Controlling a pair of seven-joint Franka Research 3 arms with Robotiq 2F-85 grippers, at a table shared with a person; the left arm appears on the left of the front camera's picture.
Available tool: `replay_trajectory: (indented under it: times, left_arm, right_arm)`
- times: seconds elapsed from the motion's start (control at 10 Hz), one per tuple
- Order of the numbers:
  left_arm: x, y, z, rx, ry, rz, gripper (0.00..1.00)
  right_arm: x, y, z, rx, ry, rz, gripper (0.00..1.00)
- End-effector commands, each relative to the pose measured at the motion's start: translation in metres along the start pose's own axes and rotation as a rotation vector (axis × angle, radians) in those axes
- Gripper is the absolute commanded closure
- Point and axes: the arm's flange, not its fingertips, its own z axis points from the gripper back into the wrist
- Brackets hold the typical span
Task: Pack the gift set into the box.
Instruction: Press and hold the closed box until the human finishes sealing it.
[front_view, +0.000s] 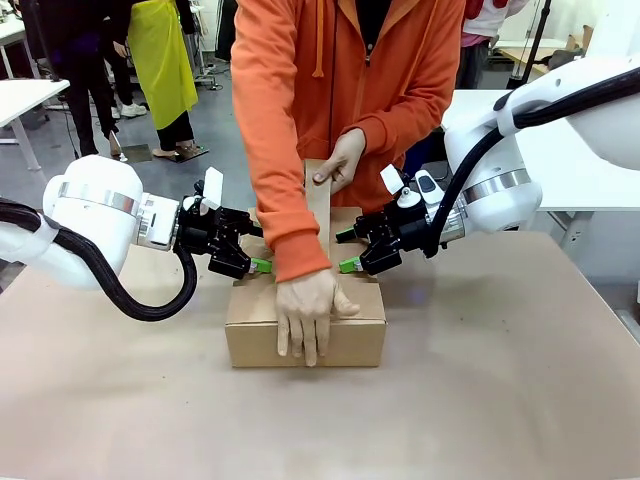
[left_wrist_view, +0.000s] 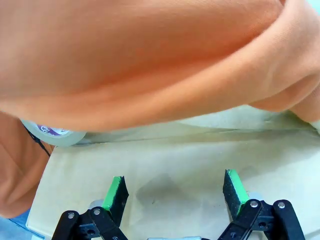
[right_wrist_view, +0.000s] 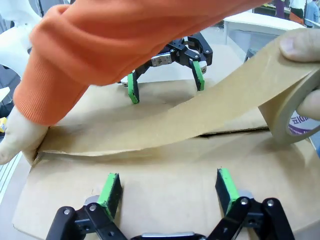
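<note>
The box (front_view: 305, 325) sits closed on the table (front_view: 500, 400), about midway between its left and right edges and nearer the far edge. The table top is a plain beige-brown, matte sheet, bare around the box.

The left gripper (front_view: 258, 262) rests its green pads on the box's left top flap, jaws spread wide and holding nothing; in the left wrist view its fingers (left_wrist_view: 116, 192) stand apart over bare cardboard. The right gripper (front_view: 347, 250) presses on the right flap the same way, also wide and holding nothing, its fingers (right_wrist_view: 227, 185) apart on the flap.

A person in an orange sleeve (front_view: 275, 130) leans in from the far edge. One hand (front_view: 308, 312) lies flat over the box's near edge, pinning the end of a brown tape (right_wrist_view: 170, 117) strip along the centre seam. The other hand (front_view: 340, 160) holds the tape roll (right_wrist_view: 295, 112) raised above the far side.

Beyond the table lie a grey floor, white tables (front_view: 25, 100), and another person in a yellow apron (front_view: 160, 55).
</note>
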Motion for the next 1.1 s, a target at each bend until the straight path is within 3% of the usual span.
replay_trajectory:
  times: [0.0,1.0]
  left_arm:
    - [-0.0033,-0.0019,0.0004,0.001,-0.003,-0.011,0.0]
    - [-0.0033,-0.0019,0.0004,0.001,-0.003,-0.011,0.0]
  right_arm:
    - [-0.0034,0.0004,-0.0009,0.001,0.001,0.008,0.0]
    - [-0.0034,0.0004,-0.0009,0.001,0.001,0.008,0.0]
